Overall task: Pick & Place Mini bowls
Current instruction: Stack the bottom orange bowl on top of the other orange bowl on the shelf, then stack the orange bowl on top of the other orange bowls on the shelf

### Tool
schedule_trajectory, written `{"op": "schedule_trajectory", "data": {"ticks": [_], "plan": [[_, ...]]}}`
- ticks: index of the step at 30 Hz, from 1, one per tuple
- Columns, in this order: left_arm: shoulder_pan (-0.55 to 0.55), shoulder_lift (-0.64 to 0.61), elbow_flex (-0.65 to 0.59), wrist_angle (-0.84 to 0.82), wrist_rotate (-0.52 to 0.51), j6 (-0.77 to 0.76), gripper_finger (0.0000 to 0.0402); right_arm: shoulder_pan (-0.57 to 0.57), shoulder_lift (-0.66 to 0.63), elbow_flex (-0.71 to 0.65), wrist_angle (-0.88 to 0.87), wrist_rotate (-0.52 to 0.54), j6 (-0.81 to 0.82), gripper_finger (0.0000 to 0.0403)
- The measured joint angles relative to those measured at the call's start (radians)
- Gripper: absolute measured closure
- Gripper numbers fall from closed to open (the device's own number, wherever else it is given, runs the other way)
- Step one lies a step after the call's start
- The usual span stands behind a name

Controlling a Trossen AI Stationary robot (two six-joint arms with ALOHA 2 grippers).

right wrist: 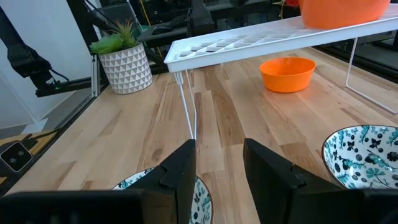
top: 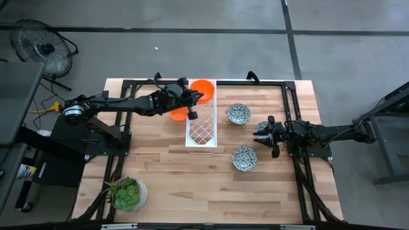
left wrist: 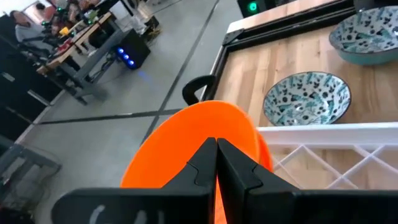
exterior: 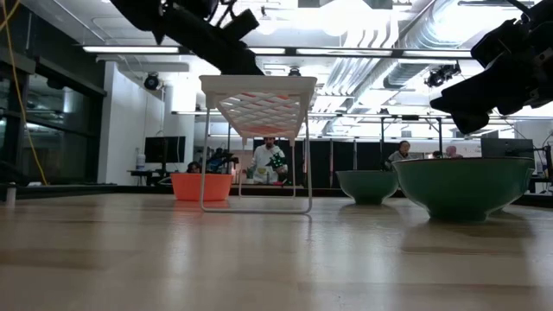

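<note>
a wooden counter [top: 211,172] is seen from above, with a white wire rack [top: 202,124] standing near its far middle. the left gripper [top: 192,114] is held over the rack's left edge, its jaws pressed together on the rim of an orange bowl [left wrist: 205,140], as the left wrist view shows. in the high view an orange bowl [top: 202,89] is seen on the far end of the rack, and another orange bowl [top: 178,114] shows just left of the rack beneath the left arm; which of these is the gripped one cannot be told from above. in the right wrist view one orange bowl [right wrist: 286,73] is seen resting on the counter beneath the rack and another [right wrist: 345,12] on top of it.

the right gripper [top: 263,134] is positioned right of the rack, its jaws standing apart with nothing between them. three patterned bowls are seen on the counter: one [top: 238,114] just right of the rack, one [top: 244,158] nearer the front, and a third [top: 262,130] directly below the right gripper, partly hidden.

a potted plant [top: 128,193] stands at the front left corner of the counter. people are visible in the room behind, in the low view.
</note>
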Motion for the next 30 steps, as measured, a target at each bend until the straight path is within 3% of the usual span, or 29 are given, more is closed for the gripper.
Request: {"op": "schedule_trajectory", "data": {"ticks": [15, 19, 25, 30], "plan": [[0.000, 0.015, 0.001, 0.002, -0.006, 0.032, 0.0396, 0.000, 0.000, 0.000, 0.000, 0.000, 0.000, 0.0281], [0.000, -0.047, 0.000, -0.034, -0.018, 0.081, 0.0396, 0.000, 0.000, 0.000, 0.000, 0.000, 0.000, 0.0281], [0.000, -0.173, 0.001, -0.214, -0.091, 0.200, 0.0396, 0.000, 0.000, 0.000, 0.000, 0.000, 0.000, 0.0281], [0.026, -0.248, 0.001, -0.479, -0.004, 0.347, 0.0396, 0.000, 0.000, 0.000, 0.000, 0.000, 0.000, 0.0281]]}}
